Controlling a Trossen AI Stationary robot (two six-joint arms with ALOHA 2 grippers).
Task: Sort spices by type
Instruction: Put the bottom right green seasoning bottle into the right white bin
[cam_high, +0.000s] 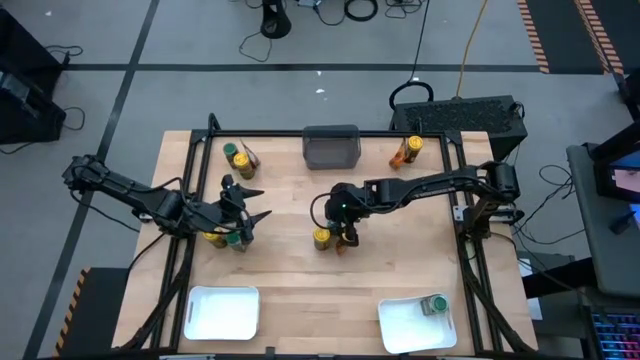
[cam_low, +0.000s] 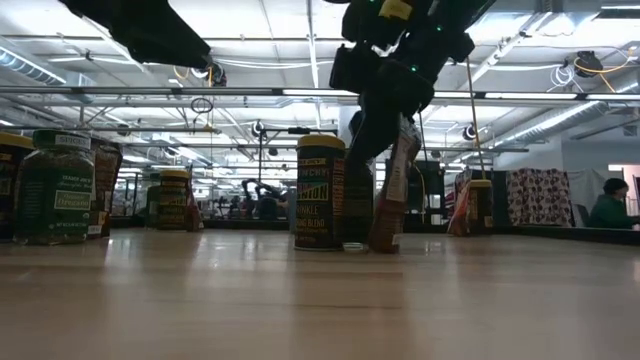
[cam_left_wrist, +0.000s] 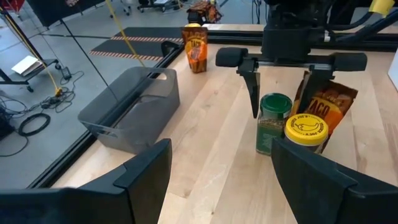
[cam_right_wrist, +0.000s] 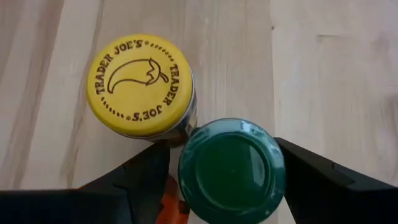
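Centrally, the right tool (cam_high: 343, 237) hangs over a cluster of 3 spices at mid-surface: a green-lidded jar (cam_right_wrist: 231, 167), a yellow-lidded jar (cam_right_wrist: 138, 84) touching it, and a brown-orange packet (cam_low: 393, 190) leaning upright just beside them. Its 2 fingers (cam_right_wrist: 323, 180) stand spread, 1 on each side of the green lid — straddling the jar, not visibly pressing it. The jar stands upright on the wooden surface (cam_high: 300, 270), long axis vertical, directly below the tool; so the coming move probably turns on closing straight across the lid without catching the yellow-lidded neighbour, which touches it on the side away from the gap.

The left tool (cam_high: 243, 212) waits open at the left of the surface, pointing toward the cluster, with 2 more jars (cam_high: 225, 238) beneath that arm. The right arm is plainly the nearer one.

Sorting appears barely begun: 1 green-lidded jar (cam_high: 436, 305) already lies in the near right white tray (cam_high: 400, 330), while the near left tray (cam_high: 205, 320) shows nothing inside. Other spices remain at the far left (cam_high: 238, 157) and far right (cam_high: 407, 151) corners, either side of the dark grey bin (cam_high: 331, 146).
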